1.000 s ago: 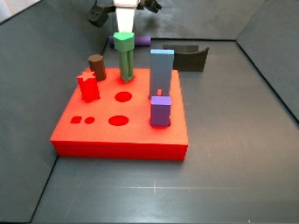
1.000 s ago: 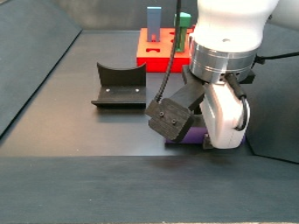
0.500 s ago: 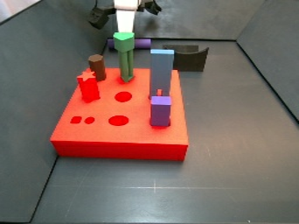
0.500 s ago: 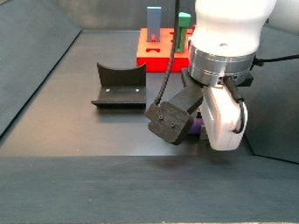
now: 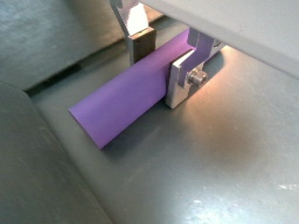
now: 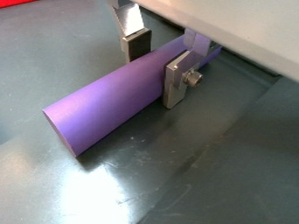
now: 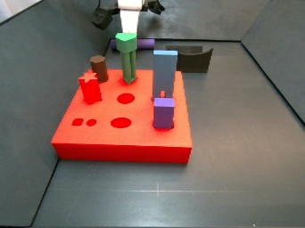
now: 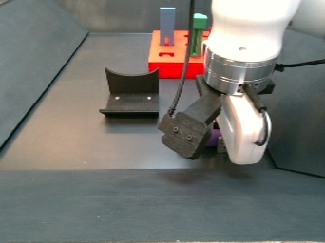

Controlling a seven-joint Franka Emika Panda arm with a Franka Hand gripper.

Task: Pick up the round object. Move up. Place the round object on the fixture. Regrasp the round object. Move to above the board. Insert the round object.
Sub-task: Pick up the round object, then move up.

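Note:
The round object, a long purple cylinder peg (image 5: 117, 105), lies flat on the dark floor; it also shows in a wrist view (image 6: 100, 109). My gripper (image 5: 162, 66) is down over it, with one silver finger on each side. Both pads press on the peg's sides, as a wrist view (image 6: 158, 63) shows. In a side view only a bit of the peg (image 7: 146, 43) shows behind the green peg. The fixture (image 7: 191, 58) stands empty beside it and also shows in a side view (image 8: 129, 90). The red board (image 7: 119, 134) lies nearer the front.
On the board stand a green peg (image 7: 127, 58), a blue bar (image 7: 165, 71), a short purple block (image 7: 165, 112), a brown peg (image 7: 98, 68) and a red star piece (image 7: 88, 87). Grey walls ring the floor.
Less of the purple peg shows beneath the hand in the side view than a second ago. The hand has barely moved.

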